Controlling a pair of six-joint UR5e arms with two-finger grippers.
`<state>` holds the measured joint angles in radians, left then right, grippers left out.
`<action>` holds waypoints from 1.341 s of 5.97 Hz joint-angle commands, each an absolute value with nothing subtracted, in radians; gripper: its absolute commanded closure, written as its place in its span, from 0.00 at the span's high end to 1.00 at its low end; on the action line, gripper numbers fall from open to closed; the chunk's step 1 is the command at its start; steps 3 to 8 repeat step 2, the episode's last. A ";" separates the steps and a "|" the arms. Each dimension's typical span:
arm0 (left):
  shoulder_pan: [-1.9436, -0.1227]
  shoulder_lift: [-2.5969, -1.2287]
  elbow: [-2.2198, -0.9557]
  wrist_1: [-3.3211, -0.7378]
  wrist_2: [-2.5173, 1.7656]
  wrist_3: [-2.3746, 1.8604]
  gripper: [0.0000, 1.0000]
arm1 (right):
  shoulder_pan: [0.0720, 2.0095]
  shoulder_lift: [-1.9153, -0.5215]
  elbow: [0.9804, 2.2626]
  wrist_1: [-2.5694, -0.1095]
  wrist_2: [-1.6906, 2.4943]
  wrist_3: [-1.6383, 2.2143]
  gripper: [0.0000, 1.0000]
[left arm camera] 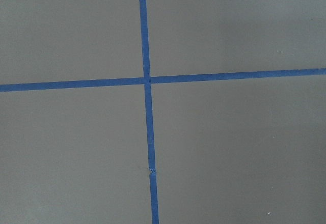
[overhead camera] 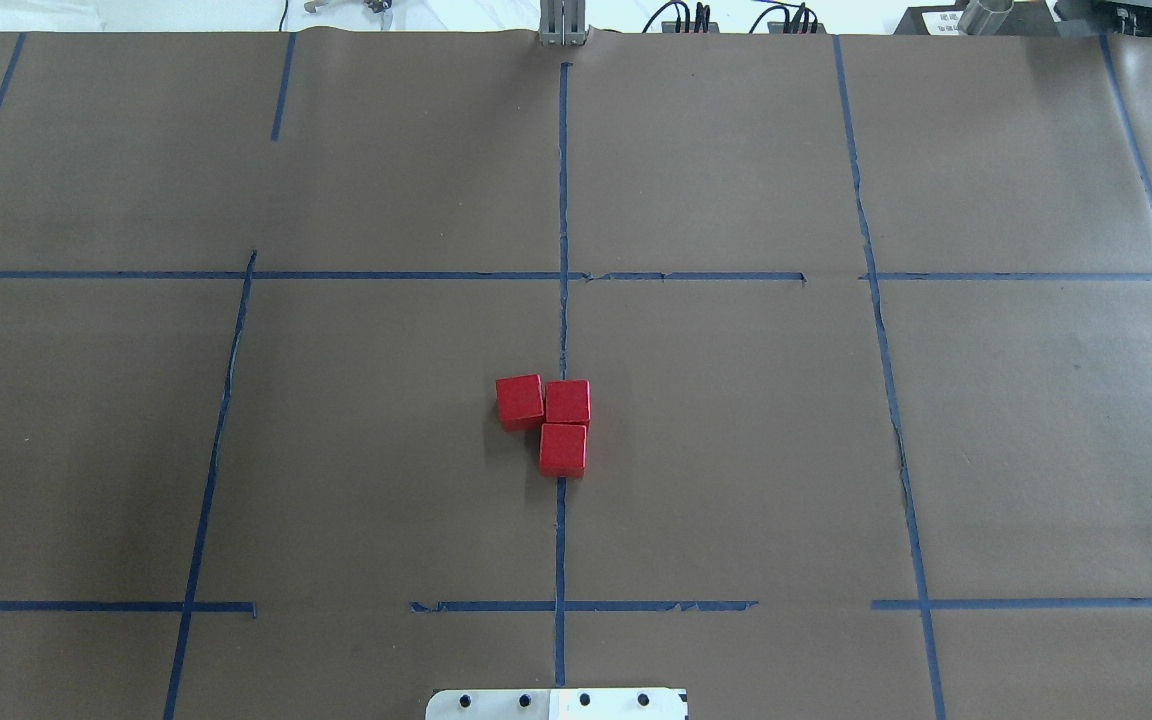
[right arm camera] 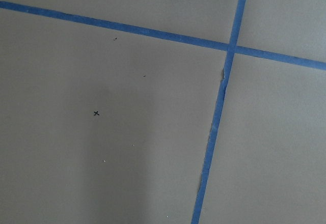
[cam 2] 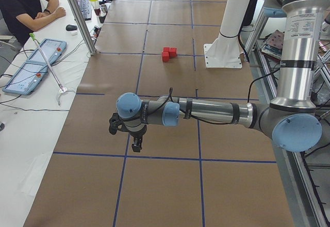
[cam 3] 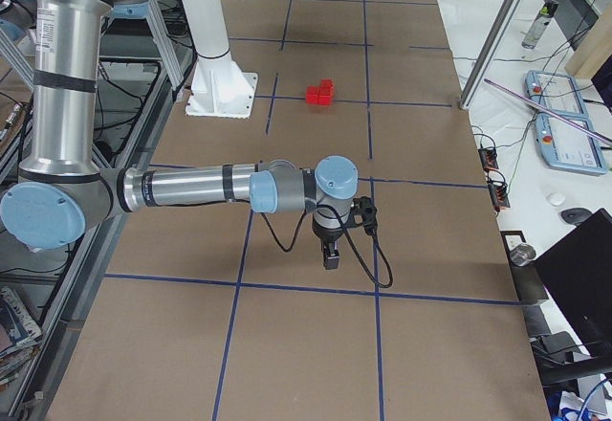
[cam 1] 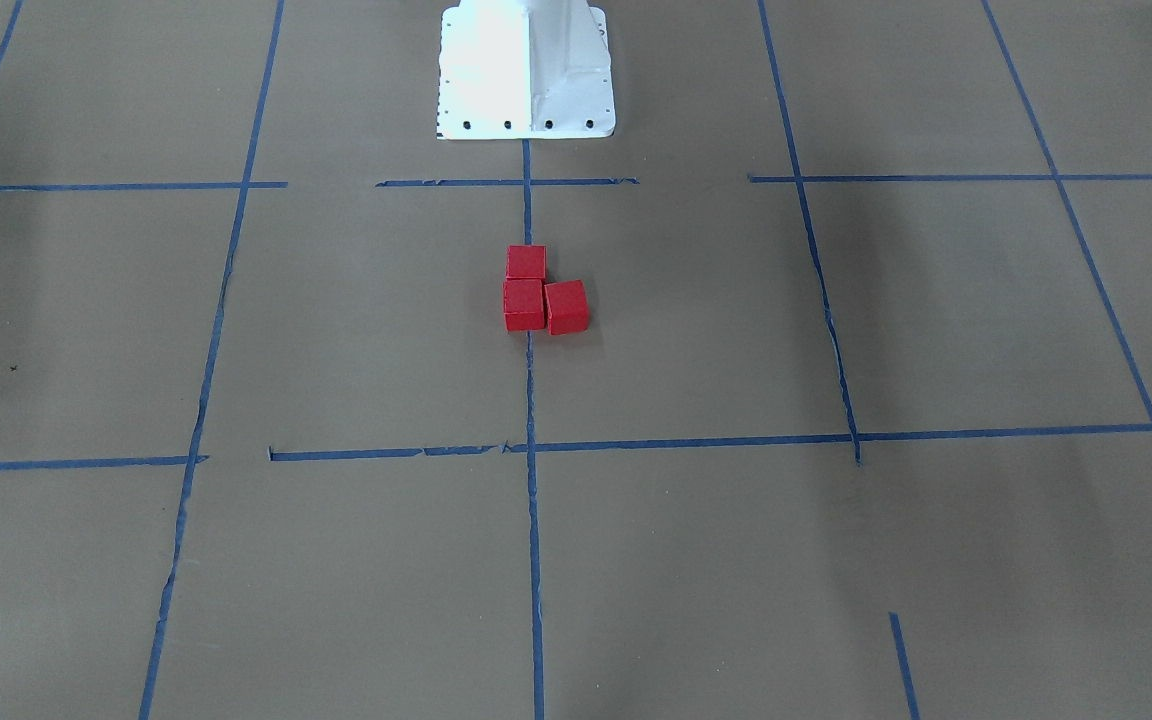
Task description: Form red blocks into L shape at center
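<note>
Red blocks point(overhead camera: 567, 402) touching in L at centre, both jaws far off, gap cannot be told

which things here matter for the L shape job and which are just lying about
Job:
- red blocks, three, set in an L at the centre line

Lying about:
- blue tape lines
- white base mount
- pendants on the side desk
</note>
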<state>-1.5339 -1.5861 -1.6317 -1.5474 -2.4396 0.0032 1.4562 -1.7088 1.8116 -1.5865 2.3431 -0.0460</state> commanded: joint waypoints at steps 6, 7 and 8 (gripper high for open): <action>-1.534 -1.586 -1.620 -1.548 -2.433 0.008 1.00 | 1.456 -1.707 1.816 -1.586 2.344 -0.048 1.00; -1.534 -1.586 -1.620 -1.548 -2.433 0.008 1.00 | 1.456 -1.707 1.816 -1.586 2.344 -0.048 1.00; -1.534 -1.586 -1.620 -1.548 -2.433 0.008 1.00 | 1.456 -1.707 1.816 -1.586 2.344 -0.048 1.00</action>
